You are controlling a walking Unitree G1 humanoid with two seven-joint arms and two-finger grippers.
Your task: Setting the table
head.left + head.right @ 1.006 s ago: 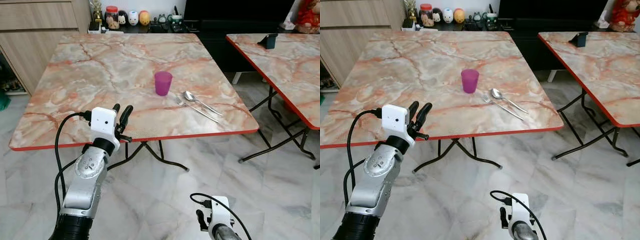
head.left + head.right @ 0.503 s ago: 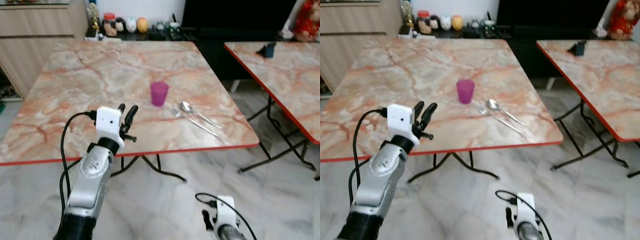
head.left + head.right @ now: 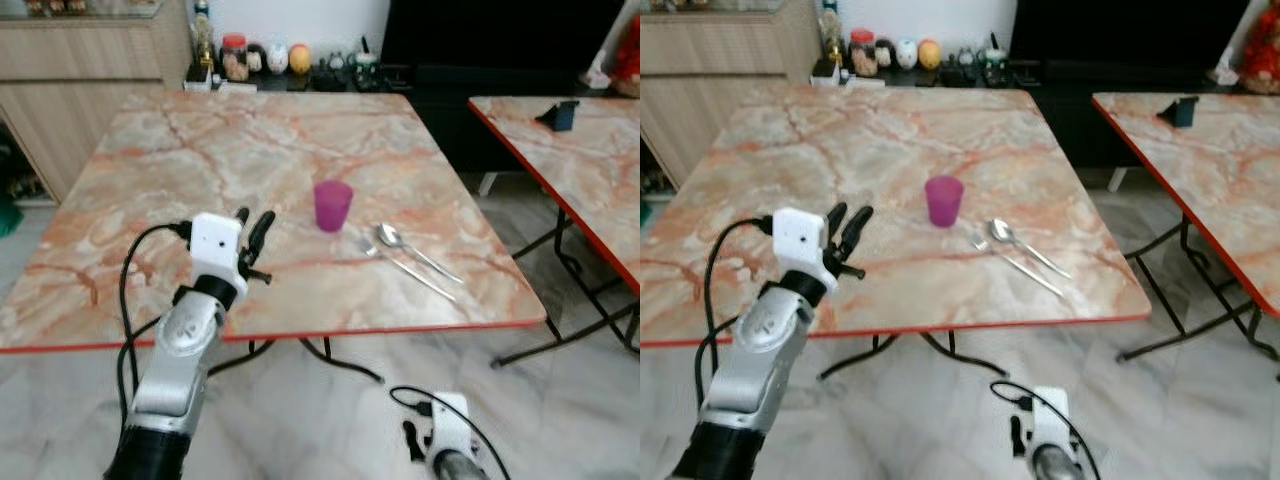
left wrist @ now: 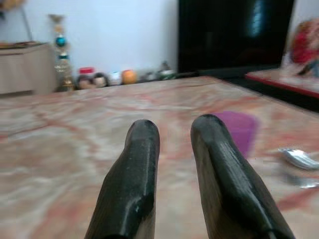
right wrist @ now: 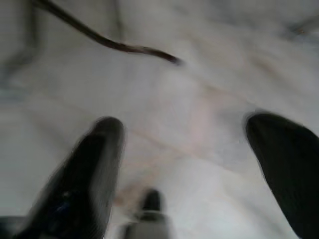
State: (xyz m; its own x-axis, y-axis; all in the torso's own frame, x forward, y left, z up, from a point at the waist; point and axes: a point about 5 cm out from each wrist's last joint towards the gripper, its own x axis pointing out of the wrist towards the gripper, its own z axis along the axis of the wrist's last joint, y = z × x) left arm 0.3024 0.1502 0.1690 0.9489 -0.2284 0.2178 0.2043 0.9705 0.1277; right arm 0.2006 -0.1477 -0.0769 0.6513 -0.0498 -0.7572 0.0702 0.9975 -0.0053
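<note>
A purple cup (image 3: 333,205) stands upright near the middle of the marble table (image 3: 200,160) with the red edge. A spoon (image 3: 390,237) and a fork (image 3: 402,263) lie side by side just right of the cup. My left gripper (image 3: 252,218) is raised over the table's near edge, left of the cup. Its fingers (image 4: 142,149) point toward the cup (image 4: 238,130) with a narrow gap and nothing between them. My right gripper (image 5: 199,129) hangs low over the floor, open wide and holding nothing.
A second marble table (image 3: 590,170) stands to the right with a dark holder (image 3: 563,115) on it, and a gap of floor lies between the tables. Jars and figurines (image 3: 265,60) line the far side by the wall. A wooden cabinet (image 3: 70,90) is at the far left.
The camera has shifted, so the table sits a little further right and lower in the picture. My left arm keeps its raised pose; cup, spoon and fork have not moved.
</note>
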